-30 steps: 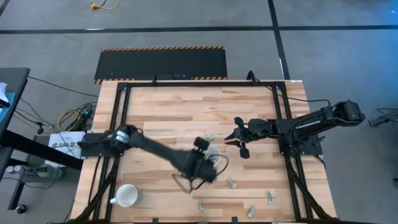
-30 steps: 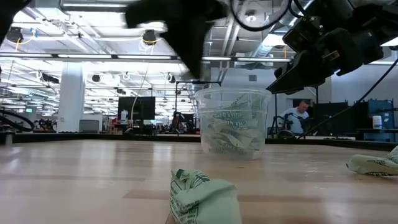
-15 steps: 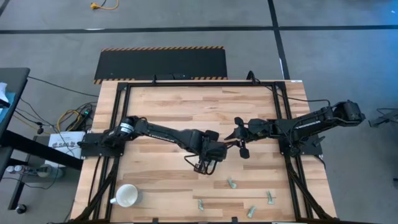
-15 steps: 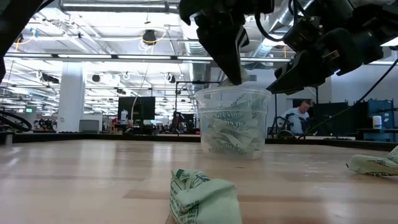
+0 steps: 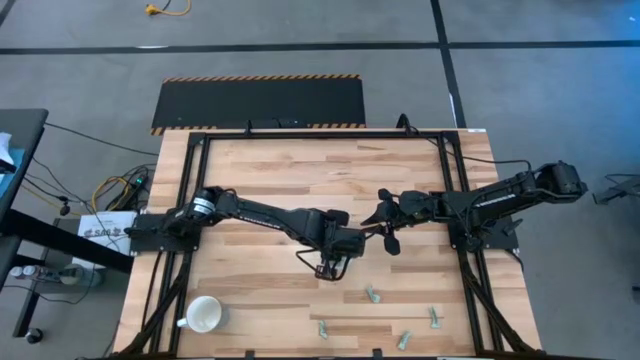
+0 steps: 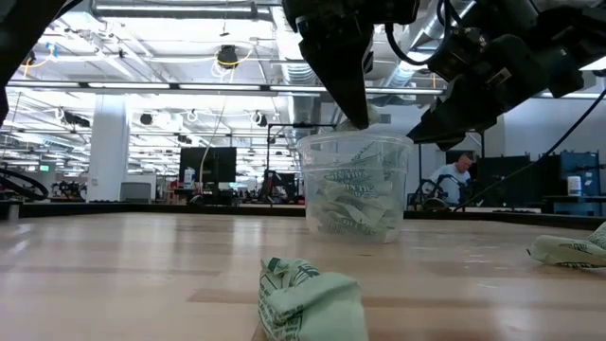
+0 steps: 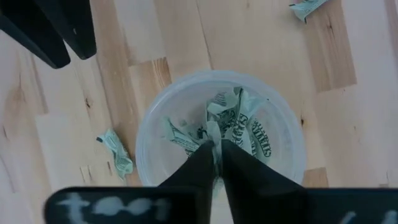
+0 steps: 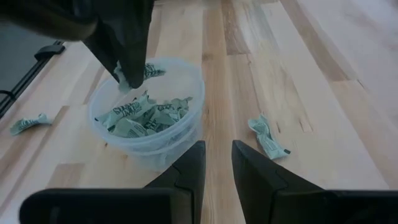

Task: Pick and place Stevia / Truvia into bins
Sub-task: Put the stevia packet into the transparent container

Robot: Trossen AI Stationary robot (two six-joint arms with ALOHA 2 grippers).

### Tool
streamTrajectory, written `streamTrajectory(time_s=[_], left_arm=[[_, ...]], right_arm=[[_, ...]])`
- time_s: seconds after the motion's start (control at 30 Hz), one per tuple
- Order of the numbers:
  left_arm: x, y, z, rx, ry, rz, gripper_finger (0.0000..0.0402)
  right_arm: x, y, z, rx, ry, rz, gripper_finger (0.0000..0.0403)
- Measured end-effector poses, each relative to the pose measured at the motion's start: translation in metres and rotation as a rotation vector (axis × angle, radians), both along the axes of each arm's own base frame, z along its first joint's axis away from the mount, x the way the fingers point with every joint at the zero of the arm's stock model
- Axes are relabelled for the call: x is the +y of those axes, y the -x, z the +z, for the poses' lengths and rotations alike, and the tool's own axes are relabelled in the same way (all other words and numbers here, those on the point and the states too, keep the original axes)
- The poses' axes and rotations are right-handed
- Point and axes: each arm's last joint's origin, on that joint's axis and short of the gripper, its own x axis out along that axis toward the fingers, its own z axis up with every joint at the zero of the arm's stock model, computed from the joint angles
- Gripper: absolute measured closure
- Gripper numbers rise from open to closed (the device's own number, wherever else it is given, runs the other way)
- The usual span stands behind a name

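The clear plastic cup (image 6: 355, 189) stands on its base mid-table and holds several pale green and white sachets (image 7: 249, 127). My left gripper (image 7: 216, 152) hangs right over the cup's mouth (image 8: 149, 118), fingers pointing down, shut on one sachet. In the high view the arm (image 5: 345, 243) covers the cup. My right gripper (image 8: 217, 168) waits open just to the cup's right (image 5: 385, 225), above the table. Loose sachets lie flat on the wood near the cup (image 7: 117, 149) (image 8: 267, 138) and toward the near edge (image 5: 372, 295) (image 6: 308, 298). My left gripper pinches one crumpled sachet (image 8: 129, 79) between its two fingertips (image 6: 358, 116), coming from above and pointing down. The sachet is lifted clear and hangs at the fingertips just above the cup's rim, over the sachets inside.
A white handled mug (image 5: 203, 315) stands near the table's near left corner. More sachets lie along the near edge (image 5: 323, 328) (image 5: 404, 340) (image 5: 434, 318), and one lies to the right in the low view (image 6: 568, 248). Bare wood stretches across the far half of the table (image 5: 300, 165).
My left gripper has swung sideways toward my right arm, carrying the sachet, and has come to a stop over the cup's mouth. It has kept still there for the last half second. The cup has not moved.
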Motion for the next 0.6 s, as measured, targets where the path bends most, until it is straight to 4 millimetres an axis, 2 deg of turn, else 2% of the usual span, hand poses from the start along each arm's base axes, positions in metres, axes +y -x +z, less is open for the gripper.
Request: streamTrajectory(time_s=[0.2, 0.33, 0.47, 0.6], left_arm=[[0.000, 0.000, 0.000, -0.002, 0.007, 0.037, 0.0335], [0.001, 0.006, 0.001, 0.066, -0.003, 0.053, 0.0324], [0.003, 0.018, 0.017, 0.162, -0.006, 0.122, 0.0327], [0.000, 0.032, 0.042, 0.223, -0.051, 0.175, 0.0334]], right_arm=[[0.000, 0.000, 0.000, 0.000, 0.000, 0.000, 0.0332], [0.000, 0.000, 0.000, 0.000, -0.001, -0.001, 0.0332], [0.000, -0.001, 0.002, -0.002, -0.044, -0.024, 0.0332], [0.001, -0.006, 0.010, -0.012, -0.161, -0.061, 0.0332]])
